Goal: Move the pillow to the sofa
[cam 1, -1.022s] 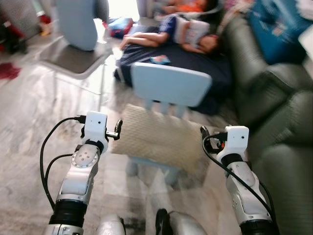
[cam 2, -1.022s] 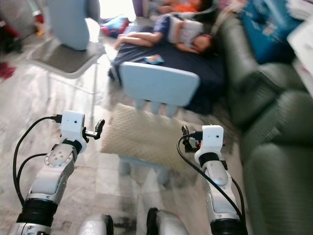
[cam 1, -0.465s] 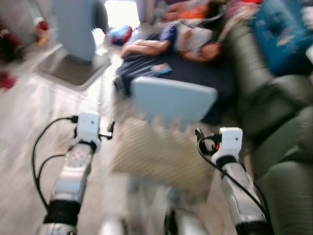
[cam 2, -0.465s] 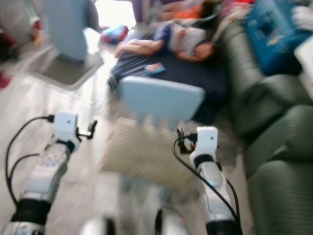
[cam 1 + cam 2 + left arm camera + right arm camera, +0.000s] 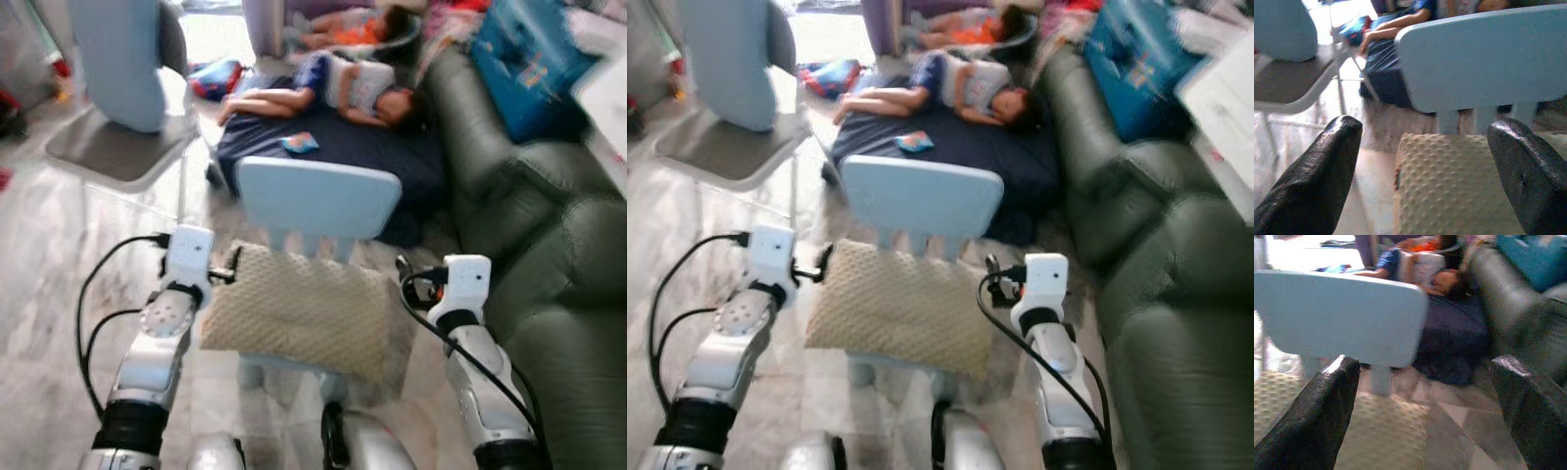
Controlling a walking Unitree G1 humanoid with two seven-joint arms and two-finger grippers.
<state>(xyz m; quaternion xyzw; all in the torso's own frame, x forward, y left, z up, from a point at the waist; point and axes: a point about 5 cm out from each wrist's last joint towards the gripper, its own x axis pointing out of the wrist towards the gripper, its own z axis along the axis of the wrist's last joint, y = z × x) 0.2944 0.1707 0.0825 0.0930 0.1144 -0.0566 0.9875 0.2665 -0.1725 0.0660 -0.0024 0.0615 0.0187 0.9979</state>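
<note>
A beige, bumpy pillow [image 5: 304,313] lies on the seat of a small light-blue child's chair [image 5: 318,201] straight ahead of me. My left gripper [image 5: 233,266] is at the pillow's left far corner. It is open, and in the left wrist view the pillow's corner [image 5: 1449,186] lies between the wide-spread fingers [image 5: 1327,161]. My right gripper [image 5: 404,266] is at the pillow's right edge, also open. In the right wrist view the pillow [image 5: 1327,431] and chair back [image 5: 1337,313] sit between its fingers [image 5: 1327,401]. The dark green sofa [image 5: 549,245] runs along the right.
A person [image 5: 333,83] lies on a dark mattress [image 5: 343,147] on the floor just beyond the small chair. A grey folding chair [image 5: 118,147] stands at the left on the marble floor. A blue bag [image 5: 529,69] rests on the sofa's far end.
The view has swayed and come back sharp, so the camera moved. Both grippers still flank the pillow on the chair, open as before; the pillow has not left the seat.
</note>
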